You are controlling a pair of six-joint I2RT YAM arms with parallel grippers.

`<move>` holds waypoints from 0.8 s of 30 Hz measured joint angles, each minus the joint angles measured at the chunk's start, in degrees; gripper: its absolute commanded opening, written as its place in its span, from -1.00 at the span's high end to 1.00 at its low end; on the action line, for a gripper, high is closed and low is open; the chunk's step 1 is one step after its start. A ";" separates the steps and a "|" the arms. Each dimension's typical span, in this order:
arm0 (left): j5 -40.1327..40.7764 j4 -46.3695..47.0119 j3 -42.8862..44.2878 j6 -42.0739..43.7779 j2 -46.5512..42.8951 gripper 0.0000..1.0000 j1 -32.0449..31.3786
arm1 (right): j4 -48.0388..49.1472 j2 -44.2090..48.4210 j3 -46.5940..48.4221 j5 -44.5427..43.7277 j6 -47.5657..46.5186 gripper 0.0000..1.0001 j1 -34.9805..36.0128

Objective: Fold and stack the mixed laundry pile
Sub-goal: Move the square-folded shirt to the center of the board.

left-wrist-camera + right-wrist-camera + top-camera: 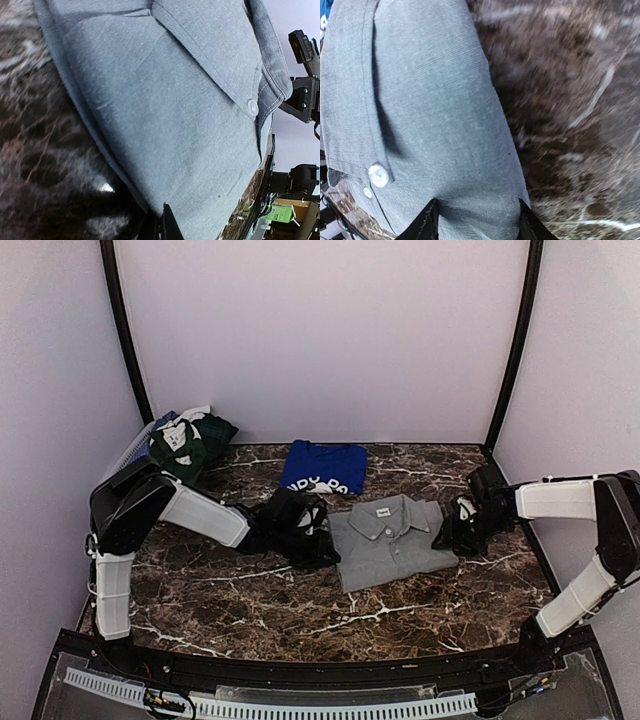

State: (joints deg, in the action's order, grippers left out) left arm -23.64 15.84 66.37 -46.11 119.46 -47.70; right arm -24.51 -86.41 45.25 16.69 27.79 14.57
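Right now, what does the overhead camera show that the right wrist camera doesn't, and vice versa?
Only overhead: the left arm, the right arm, the green clothes heap and the basket in the back left corner. Only the right wrist: two black fingertips straddling a fabric edge. Both: the grey shirt on the marble table.

dark marble table (250, 600), grey mesh basket (133, 450)
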 measured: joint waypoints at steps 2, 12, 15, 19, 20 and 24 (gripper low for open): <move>-0.07 0.28 -2.32 -0.04 -1.46 1.00 0.09 | 0.61 0.98 -1.88 1.46 0.63 0.12 0.87; 0.81 -7.50 -15.80 2.40 -15.87 1.00 1.97 | 0.20 15.39 -9.46 9.51 8.28 -0.33 13.55; 0.72 -9.42 -18.60 3.39 -18.38 1.00 3.80 | -0.35 21.16 -11.17 10.95 9.38 -0.31 13.55; 0.02 -10.56 -19.39 4.17 -18.51 1.00 5.09 | -0.26 26.23 -14.25 13.18 10.23 -0.27 13.66; -0.09 -10.54 -19.39 4.31 -18.49 1.00 5.09 | -0.13 26.77 -15.23 13.57 10.34 -0.26 13.75; -0.57 -10.56 -19.39 4.55 -18.43 1.00 5.09 | 1.81 25.99 -19.45 14.95 11.08 -0.16 14.12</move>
State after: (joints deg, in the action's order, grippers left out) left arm -24.21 5.28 46.98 -41.56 101.03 -42.61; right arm -22.70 -60.42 25.80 31.64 38.87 28.69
